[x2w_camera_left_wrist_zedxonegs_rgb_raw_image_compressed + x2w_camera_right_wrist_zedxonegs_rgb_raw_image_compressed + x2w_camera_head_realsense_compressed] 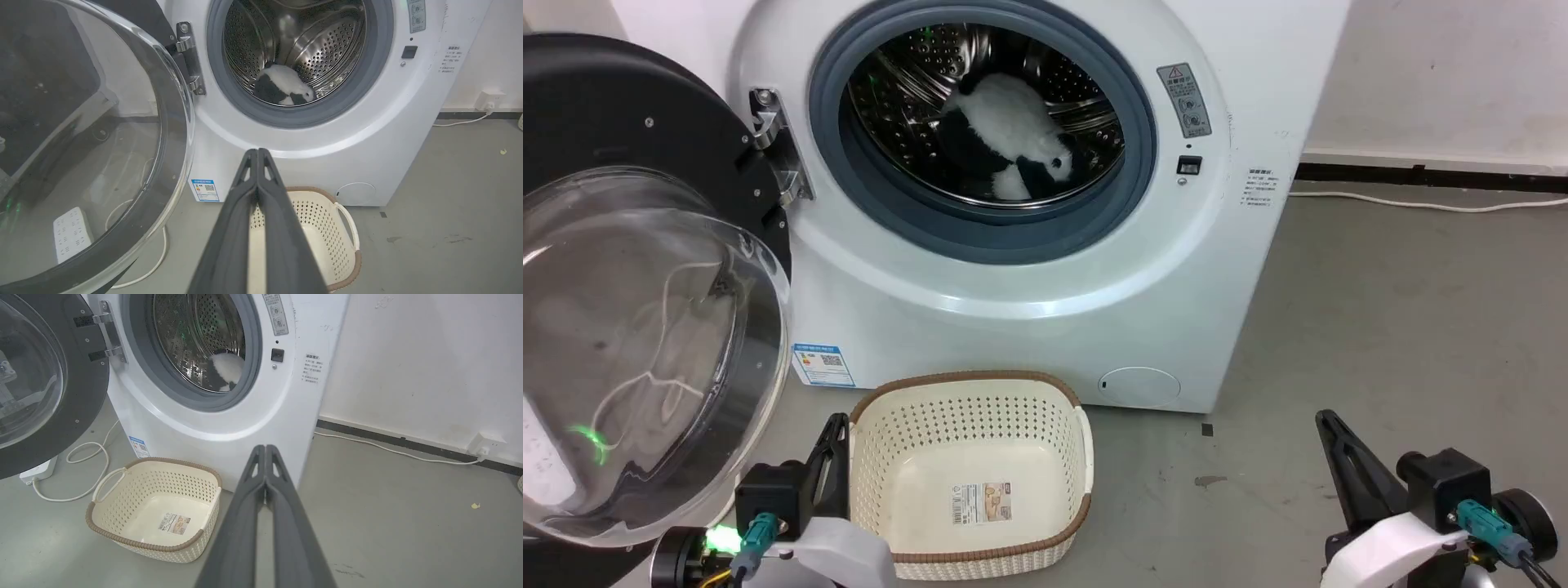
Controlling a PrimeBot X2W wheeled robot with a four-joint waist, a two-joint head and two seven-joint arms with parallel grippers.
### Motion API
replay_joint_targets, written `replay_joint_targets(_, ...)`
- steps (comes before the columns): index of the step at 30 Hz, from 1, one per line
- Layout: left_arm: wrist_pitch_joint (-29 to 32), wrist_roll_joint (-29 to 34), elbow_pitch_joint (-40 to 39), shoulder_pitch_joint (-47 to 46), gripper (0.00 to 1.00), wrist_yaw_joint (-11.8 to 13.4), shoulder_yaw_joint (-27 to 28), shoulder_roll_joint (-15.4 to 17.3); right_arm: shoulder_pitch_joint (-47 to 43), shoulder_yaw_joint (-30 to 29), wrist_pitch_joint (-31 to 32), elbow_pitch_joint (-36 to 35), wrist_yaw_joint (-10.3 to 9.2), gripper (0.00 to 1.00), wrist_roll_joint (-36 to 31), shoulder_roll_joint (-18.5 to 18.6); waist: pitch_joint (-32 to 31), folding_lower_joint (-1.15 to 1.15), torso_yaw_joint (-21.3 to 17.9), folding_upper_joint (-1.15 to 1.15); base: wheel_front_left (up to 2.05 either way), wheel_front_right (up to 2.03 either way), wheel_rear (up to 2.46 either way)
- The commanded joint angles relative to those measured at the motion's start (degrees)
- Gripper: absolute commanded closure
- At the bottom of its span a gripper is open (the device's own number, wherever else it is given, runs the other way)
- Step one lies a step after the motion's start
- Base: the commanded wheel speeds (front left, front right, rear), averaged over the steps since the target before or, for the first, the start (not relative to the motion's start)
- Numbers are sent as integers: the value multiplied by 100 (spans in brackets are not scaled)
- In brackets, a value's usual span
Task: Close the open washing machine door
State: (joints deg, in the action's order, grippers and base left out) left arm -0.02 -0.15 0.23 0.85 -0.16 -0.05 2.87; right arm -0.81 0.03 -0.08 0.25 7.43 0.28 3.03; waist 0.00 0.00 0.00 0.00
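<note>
Laundry room; washing machine [980,327]; plastic basket [968,378]

Floor [1380,327]: grey, smooth, with dark stains [1211,482].
- Washing machine [1013,327], white, standing by the back wall.
- Basket [980,377], cream, perforated, brown-rimmed, just before the machine.
- Power strip [39,471], white, left of the machine, its cable looped beside it.
- White cable [1380,202] along the skirting, right.
- Yellow scrap [474,505], far right.
</note>
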Motion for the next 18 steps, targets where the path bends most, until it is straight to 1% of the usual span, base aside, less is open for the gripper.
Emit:
replay_joint_targets(1,2,15,-23,-85,100,16,5,0,81,-3,8,-25,6,100,-28,-15,0,0,0,0,0,0,0)
replay_joint_targets(18,2,15,-23,-85,100,16,5,0,81,-3,8,-25,6,100,-28,-15,0,0,0,0,0,0,0)
